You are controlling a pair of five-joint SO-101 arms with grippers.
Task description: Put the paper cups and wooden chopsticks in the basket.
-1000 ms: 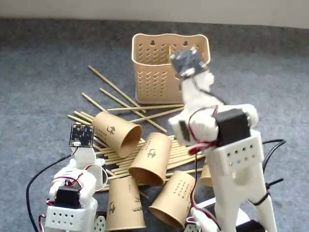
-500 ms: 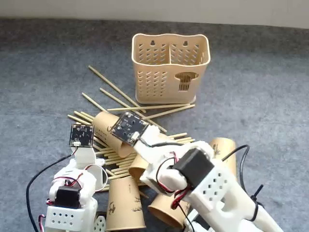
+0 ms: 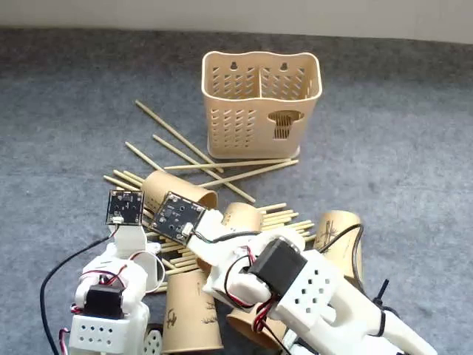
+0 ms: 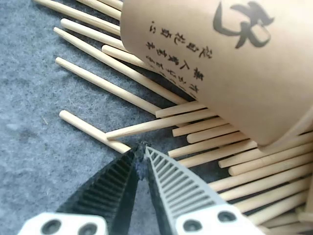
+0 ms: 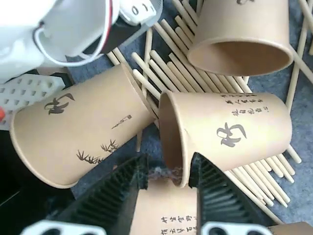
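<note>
Right gripper [image 5: 168,177] spread astride paper cup [image 5: 230,129] rim, chopsticks [image 5: 169,67] beneath

Showing smooth matt paper on tan printed cups [image 5: 230,127], bare wood on pale round chopsticks [image 4: 105,84]. Lying on rough grey cloth [image 3: 66,111].

At rear centre of the table [image 3: 66,111]: basket [image 3: 244,122], upright, two compartments side by side. Before it, loose chopsticks [image 3: 177,140] fanned toward the left. Nearer the arms, chopstick pile [image 3: 284,218], with paper cups on their sides on and around it: left cup [image 3: 177,194], middle cup [image 3: 242,216], right cup [image 3: 341,231], front cup [image 3: 191,314]. Right gripper [image 5: 168,171] astride a cup rim; left gripper [image 4: 142,152] just beside a chopstick end.
</note>
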